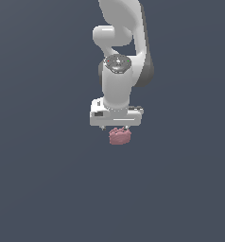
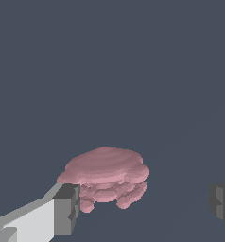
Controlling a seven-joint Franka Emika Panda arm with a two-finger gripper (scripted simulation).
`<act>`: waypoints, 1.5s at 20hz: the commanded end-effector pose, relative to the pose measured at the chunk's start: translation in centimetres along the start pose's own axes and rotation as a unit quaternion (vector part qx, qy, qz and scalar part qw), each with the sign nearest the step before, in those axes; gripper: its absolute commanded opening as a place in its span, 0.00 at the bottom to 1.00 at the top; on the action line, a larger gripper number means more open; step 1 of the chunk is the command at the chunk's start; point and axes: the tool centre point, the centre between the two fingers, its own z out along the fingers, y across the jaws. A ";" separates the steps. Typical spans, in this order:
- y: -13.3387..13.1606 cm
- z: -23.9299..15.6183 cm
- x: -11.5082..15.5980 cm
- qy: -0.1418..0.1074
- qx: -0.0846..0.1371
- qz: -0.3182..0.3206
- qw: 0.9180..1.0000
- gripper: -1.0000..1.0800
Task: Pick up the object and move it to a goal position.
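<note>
The object (image 1: 119, 137) is a small dusty pink-red lumpy blob with ridged lobes. It sits just below my gripper (image 1: 115, 127) in the exterior view. In the wrist view the object (image 2: 105, 177) lies between the two fingers, close against one grey finger pad (image 2: 67, 208) and well apart from the other finger pad (image 2: 222, 203). My gripper (image 2: 143, 206) is open, with a wide gap on one side of the blob. In the exterior view the hand hides most of the fingers.
The white arm (image 1: 118, 71) comes down from the top of the exterior view. A plain dark grey-blue surface (image 1: 48, 179) fills everything around it.
</note>
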 end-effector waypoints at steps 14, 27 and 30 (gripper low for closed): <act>4.0 0.6 -0.4 -0.004 -0.007 0.019 1.000 0.96; 3.2 0.9 -0.5 -0.004 -0.005 0.082 0.997 0.96; 2.9 1.0 -0.6 -0.004 -0.004 0.112 0.994 0.96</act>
